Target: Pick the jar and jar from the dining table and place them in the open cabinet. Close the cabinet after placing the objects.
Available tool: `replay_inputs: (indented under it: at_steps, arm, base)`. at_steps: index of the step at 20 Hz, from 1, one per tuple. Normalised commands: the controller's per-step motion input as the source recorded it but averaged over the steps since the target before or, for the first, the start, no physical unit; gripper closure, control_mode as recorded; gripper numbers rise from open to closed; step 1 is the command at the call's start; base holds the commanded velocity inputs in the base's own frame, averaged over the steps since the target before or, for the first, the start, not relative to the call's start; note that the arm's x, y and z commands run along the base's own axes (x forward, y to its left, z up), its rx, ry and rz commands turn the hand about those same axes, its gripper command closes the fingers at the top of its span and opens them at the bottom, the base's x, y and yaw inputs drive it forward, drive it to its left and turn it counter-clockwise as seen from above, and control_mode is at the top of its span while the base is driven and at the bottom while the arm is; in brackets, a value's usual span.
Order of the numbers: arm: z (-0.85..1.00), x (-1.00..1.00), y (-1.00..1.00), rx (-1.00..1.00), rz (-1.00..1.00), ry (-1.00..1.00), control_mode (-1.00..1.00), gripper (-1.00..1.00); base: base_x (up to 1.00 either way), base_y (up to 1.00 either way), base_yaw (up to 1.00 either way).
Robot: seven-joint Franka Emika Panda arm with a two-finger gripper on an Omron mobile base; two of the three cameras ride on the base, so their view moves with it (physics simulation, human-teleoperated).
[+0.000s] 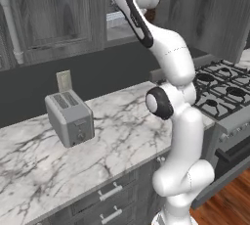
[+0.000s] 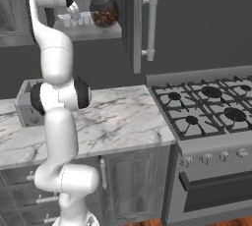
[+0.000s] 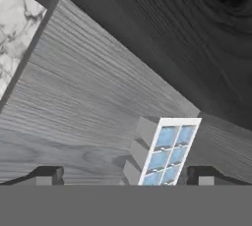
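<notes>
Up on the shelf of the dark grey wood-grain wall cabinet (image 2: 133,18), a squat round glass jar (image 2: 104,10) stood; the end effector (image 3: 128,175) gaped empty. Withdrawing should clear the white-framed blue ice tray (image 3: 165,157).

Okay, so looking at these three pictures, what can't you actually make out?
- Second jar: the squat jar stands on the cabinet shelf in the right base view; whether the tall one is behind it, the arm hides.
- Cabinet interior: in the left base view the arm blocks most of the opening.
- Ice cube tray: its lower end is cut off in the hand view.
</notes>
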Motion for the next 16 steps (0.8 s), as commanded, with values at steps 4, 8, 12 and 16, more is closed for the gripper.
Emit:
replay_inputs:
  at_steps: [4, 8, 12, 16]
  arm:
    - [-0.9, -1.0, -0.05, 0.0, -0.09, -0.29, -1.0, -1.0]
    - [-0.97, -1.0, 0.0, 0.0, -0.12, -0.44, -1.0, -1.0]
    - [-0.69, -1.0, -0.1, 0.07, -0.13, -0.35, -1.0, -1.0]
    - [-0.61, -1.0, -0.33, 0.14, -0.14, -0.22, -1.0, -1.0]
  base:
    - [0.0, 0.0, 0.0]
    - [0.0, 0.0, 0.0]
    - [0.0, 0.0, 0.0]
    - [0.0, 0.0, 0.0]
